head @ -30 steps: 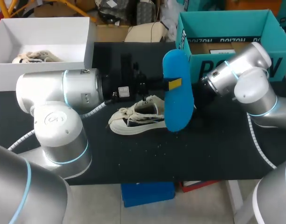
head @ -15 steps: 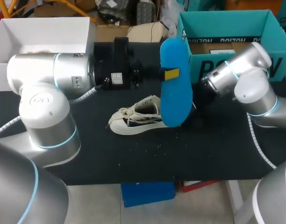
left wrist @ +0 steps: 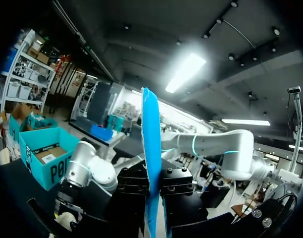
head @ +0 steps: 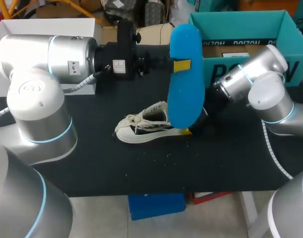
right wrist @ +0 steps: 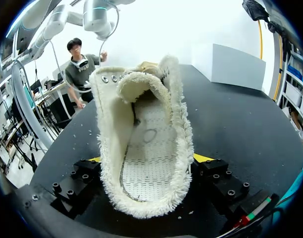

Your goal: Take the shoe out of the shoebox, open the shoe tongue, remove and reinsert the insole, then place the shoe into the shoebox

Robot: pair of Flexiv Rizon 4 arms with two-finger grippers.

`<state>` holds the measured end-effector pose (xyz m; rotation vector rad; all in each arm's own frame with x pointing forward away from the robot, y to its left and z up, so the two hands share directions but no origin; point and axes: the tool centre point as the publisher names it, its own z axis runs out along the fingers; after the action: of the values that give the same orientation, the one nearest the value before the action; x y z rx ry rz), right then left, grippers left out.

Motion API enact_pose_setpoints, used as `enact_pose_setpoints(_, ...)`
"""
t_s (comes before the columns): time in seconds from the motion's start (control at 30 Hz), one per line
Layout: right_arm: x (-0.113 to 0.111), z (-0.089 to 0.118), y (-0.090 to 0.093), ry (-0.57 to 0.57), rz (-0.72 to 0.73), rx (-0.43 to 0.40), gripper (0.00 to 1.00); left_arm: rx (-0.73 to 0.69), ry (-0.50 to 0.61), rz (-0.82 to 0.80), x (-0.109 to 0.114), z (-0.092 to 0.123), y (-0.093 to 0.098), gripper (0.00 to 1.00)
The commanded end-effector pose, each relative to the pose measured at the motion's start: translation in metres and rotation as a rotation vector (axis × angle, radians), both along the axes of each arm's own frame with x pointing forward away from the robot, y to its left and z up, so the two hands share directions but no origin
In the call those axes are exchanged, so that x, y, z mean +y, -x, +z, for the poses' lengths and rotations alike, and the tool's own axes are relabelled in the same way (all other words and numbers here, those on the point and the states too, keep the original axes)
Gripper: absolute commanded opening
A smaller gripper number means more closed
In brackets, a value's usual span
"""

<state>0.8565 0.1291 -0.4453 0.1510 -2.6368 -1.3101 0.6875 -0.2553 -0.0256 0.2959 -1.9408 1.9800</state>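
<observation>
Head view: one shoe [head: 144, 128], one blue insole [head: 185, 74], two boxes. The shoe sits mid-frame on the black table [head: 141, 173]. The insole stands upright over its heel, pinched by the left gripper [head: 180, 65]. The right gripper [head: 191, 128] clasps the heel. The white box [head: 47, 29] is at upper left, partly hidden. The teal box [head: 240, 22] at upper right holds brown cardboard [head: 226, 50] and has dark lettering on its front.

Left wrist view: the insole [left wrist: 151, 148] is edge-on, clamped in the left gripper [left wrist: 152, 198].

Right wrist view: the right gripper [right wrist: 147, 163] presses both sides of the shoe [right wrist: 141, 139].

Left pincer [head: 181, 65] clasping blue insole [head: 185, 96], white shoe [head: 143, 127] on table [head: 141, 166]
</observation>
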Motion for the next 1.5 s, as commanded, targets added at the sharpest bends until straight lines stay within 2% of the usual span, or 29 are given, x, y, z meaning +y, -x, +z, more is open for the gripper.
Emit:
enact_pose_setpoints(0.03,0.002,-0.004,0.000,0.002,0.000,0.002,0.00,0.001,0.024,0.008,0.002,0.004,0.007,0.00)
enact_pose_setpoints(0.23,0.002,-0.004,0.000,0.002,0.000,0.002,0.00,-0.007,0.026,0.010,0.005,0.010,0.012,0.00)
enact_pose_setpoints(0.67,0.002,-0.004,0.000,0.002,0.000,0.002,0.00,-0.044,0.061,-0.004,0.008,0.036,0.018,0.00)
enact_pose_setpoints(0.7,0.002,-0.004,0.000,0.002,0.000,0.002,0.00,-0.062,0.039,0.005,0.008,0.037,0.018,0.00)
enact_pose_setpoints(1.07,0.002,-0.004,0.000,0.002,0.000,0.002,0.01,-0.062,0.065,0.005,0.011,0.040,0.018,0.00)
enact_pose_setpoints(1.13,0.002,-0.004,0.000,0.002,0.000,0.002,0.12,-0.062,0.065,0.005,0.011,0.040,0.018,0.00)
enact_pose_setpoints(1.2,0.001,-0.004,-0.001,0.001,-0.009,-0.006,0.15,-0.062,0.065,0.005,0.011,0.040,0.018,0.00)
enact_pose_setpoints(1.23,-0.001,-0.002,-0.001,0.003,-0.016,-0.017,0.24,-0.062,0.065,0.005,0.011,0.040,0.018,0.00)
enact_pose_setpoints(1.27,-0.003,-0.001,-0.001,0.015,-0.027,-0.032,0.44,-0.062,0.065,0.005,0.011,0.040,0.018,0.00)
enact_pose_setpoints(1.3,-0.006,0.001,-0.002,0.026,-0.043,-0.052,1.00,-0.062,0.065,0.005,0.011,0.040,0.018,0.00)
enact_pose_setpoints(1.5,-0.026,0.012,-0.004,0.114,-0.087,-0.138,1.00,-0.062,0.065,0.005,0.011,0.040,0.018,0.00)
